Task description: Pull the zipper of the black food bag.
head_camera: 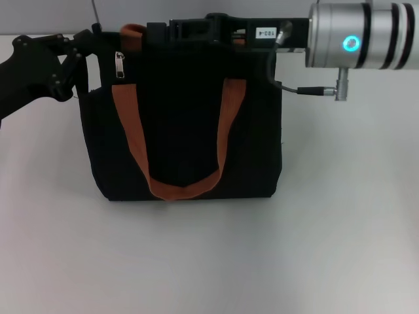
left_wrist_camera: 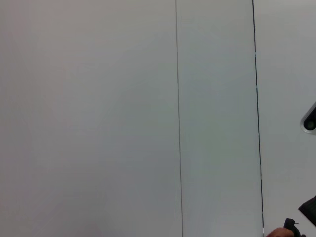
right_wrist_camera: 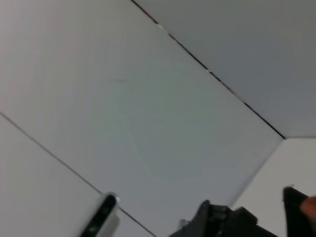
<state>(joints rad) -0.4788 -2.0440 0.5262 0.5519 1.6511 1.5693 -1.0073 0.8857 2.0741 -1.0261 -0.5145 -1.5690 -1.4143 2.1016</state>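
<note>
The black food bag (head_camera: 186, 124) stands upright in the middle of the white table, with its orange-brown strap handle (head_camera: 131, 140) hanging down the front. The zipper (head_camera: 120, 65), a small silver pull tab, hangs at the bag's top left, on the front. My left gripper (head_camera: 86, 49) is at the bag's top left corner, just left of the pull tab. My right gripper (head_camera: 157, 29) reaches in from the right along the bag's top edge, beside the rear strap (head_camera: 134, 31). A sliver of black and orange shows in the left wrist view (left_wrist_camera: 291, 229).
The white table (head_camera: 209, 261) runs out in front of the bag and to both sides. My right arm's silver wrist (head_camera: 360, 36) and its cable (head_camera: 308, 90) hang over the bag's top right. Both wrist views show mostly pale wall panels (left_wrist_camera: 123, 118).
</note>
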